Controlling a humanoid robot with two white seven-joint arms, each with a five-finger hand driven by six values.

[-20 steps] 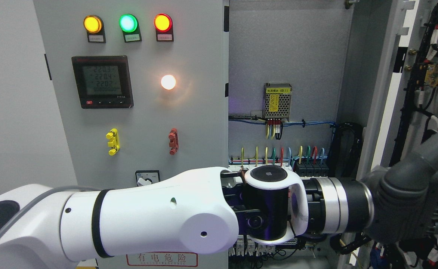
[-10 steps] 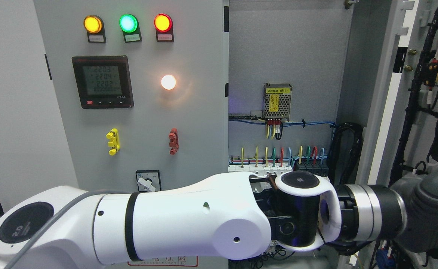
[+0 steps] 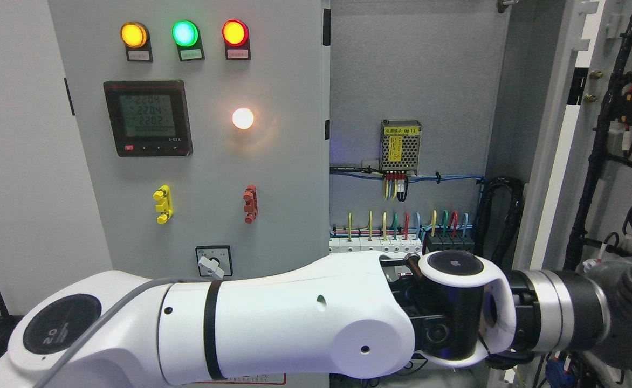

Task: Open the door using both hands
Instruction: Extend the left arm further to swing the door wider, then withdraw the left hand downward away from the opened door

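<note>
A grey cabinet front [image 3: 203,161] fills the view from nine o'clock to the middle. At eleven o'clock on it sit three round lamps, amber [image 3: 133,34], green [image 3: 185,33] and red [image 3: 235,32], each above a small label. Below them a black meter [image 3: 148,118] shows lit digits too small for me to read, with a glowing white lamp [image 3: 242,118] to its three o'clock. Lower down are a yellow clip [image 3: 162,204], a red clip [image 3: 249,203] and a rotary switch [image 3: 213,261].

The compartment at one o'clock stands open: a grey back plate [image 3: 413,70] carries a perforated power supply [image 3: 400,144] with a yellow label, blue wires running beside it, and a row of breakers [image 3: 402,243] with coloured wires rising from them. The door [image 3: 558,134] is swung out at three o'clock, its pale edge towards me and black cable looms [image 3: 602,145] on its inner face.

My left arm [image 3: 273,328] comes in from seven o'clock and reaches across the lower view. It hides the bottom of the cabinet and all but a sliver of a red-bordered notice. My left hand [image 3: 631,318] is a dark grey mass at four o'clock, cut off by the frame edge against the door's inner side; whether its fingers are spread or closed I cannot tell
</note>
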